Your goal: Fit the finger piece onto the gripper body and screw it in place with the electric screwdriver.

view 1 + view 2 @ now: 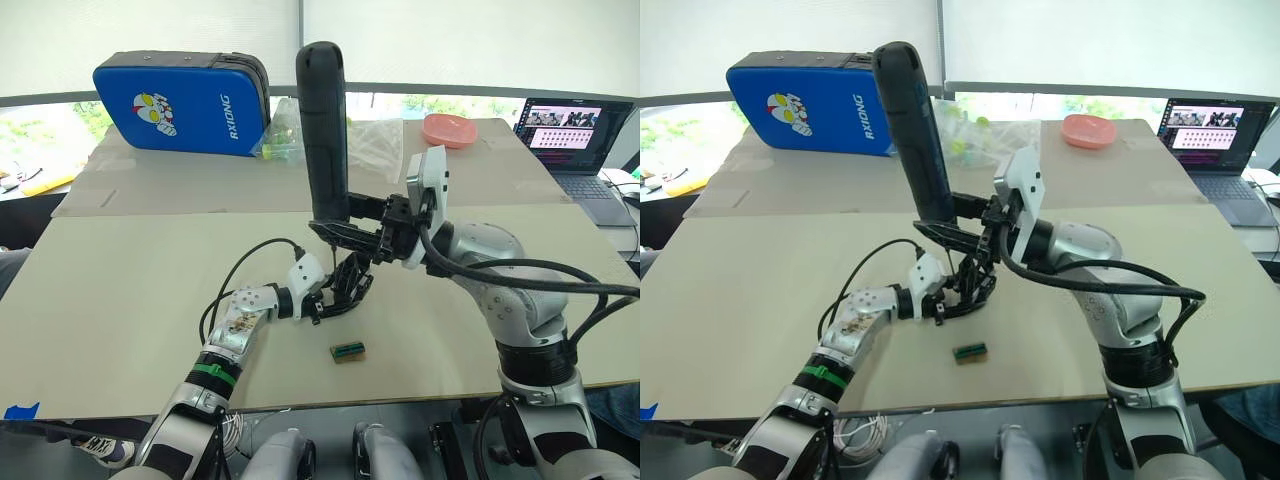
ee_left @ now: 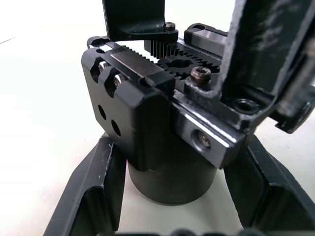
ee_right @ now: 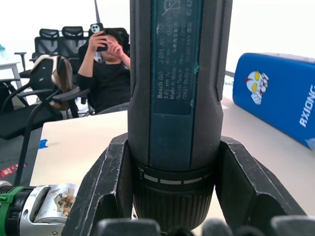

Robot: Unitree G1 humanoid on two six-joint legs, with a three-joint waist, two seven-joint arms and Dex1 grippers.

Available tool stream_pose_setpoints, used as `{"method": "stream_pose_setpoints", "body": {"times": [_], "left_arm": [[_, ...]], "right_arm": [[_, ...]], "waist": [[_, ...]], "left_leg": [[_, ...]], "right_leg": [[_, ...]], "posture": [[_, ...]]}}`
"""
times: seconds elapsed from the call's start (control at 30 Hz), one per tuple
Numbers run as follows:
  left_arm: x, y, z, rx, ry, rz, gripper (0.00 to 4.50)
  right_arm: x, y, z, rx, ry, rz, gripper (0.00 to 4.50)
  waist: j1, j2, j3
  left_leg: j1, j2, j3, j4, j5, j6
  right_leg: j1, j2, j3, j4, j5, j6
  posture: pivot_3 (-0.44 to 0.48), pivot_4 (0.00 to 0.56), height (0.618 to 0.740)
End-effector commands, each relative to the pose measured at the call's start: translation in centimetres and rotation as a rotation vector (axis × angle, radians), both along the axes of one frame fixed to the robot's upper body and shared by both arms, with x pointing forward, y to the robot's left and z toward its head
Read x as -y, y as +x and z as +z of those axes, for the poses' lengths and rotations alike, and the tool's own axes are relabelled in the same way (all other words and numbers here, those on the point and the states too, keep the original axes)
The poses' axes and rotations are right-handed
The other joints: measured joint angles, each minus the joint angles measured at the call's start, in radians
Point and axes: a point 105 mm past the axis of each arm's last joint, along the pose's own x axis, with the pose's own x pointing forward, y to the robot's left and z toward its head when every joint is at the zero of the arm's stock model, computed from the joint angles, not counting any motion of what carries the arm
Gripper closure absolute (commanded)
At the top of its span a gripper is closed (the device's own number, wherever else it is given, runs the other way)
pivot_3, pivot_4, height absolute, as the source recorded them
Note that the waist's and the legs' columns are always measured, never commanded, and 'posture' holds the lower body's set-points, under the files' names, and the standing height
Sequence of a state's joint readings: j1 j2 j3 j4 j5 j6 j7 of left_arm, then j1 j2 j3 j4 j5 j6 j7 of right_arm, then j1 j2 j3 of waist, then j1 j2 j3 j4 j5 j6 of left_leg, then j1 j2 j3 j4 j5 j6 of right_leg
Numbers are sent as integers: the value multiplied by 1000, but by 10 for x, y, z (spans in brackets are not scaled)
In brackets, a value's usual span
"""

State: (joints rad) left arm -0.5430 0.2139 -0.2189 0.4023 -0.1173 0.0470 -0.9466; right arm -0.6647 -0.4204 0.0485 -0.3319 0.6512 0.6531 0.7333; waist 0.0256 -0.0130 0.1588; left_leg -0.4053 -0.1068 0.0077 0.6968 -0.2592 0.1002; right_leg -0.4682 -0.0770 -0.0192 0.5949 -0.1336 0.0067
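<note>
now step: screwing part | right gripper squeezes the electric screwdriver, held up tall, bit pointing down | left gripper is clamped on the gripper body on the table | next: line the bit up on a screw and push down softly | finger piece: cannot tell

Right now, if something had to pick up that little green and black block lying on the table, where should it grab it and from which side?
Probably from straight above, jaws closing across its narrow width. The green and black block lies flat on the table, apart from the gripper body held by the left gripper, so its long sides look free.
</note>
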Motion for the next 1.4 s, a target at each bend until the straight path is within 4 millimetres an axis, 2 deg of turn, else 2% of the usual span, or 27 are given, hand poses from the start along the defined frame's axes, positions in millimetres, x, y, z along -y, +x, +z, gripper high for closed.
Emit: {"method": "stream_pose_setpoints", "body": {"times": [0.03,0.6,1.4], "left_arm": [[5,0,13,49,-15,-25,2211],[5,-1,13,55,-15,-28,2211],[5,2,15,58,-11,-30,2211]], "right_arm": [[3,-10,24,91,49,9,2603],[-1,-9,31,74,82,-4,2603],[-4,-9,20,124,17,11,2603]], "waist": [[0,0,0],[-1,0,0],[-3,0,0]], "left_leg": [[0,0,0,0,0,0],[0,0,0,0,0,0],[0,0,0,0,0,0]], "right_leg": [[0,0,0,0,0,0],[0,0,0,0,0,0],[0,0,0,0,0,0]], "posture": [[0,150,740],[0,150,740],[0,150,740]]}}
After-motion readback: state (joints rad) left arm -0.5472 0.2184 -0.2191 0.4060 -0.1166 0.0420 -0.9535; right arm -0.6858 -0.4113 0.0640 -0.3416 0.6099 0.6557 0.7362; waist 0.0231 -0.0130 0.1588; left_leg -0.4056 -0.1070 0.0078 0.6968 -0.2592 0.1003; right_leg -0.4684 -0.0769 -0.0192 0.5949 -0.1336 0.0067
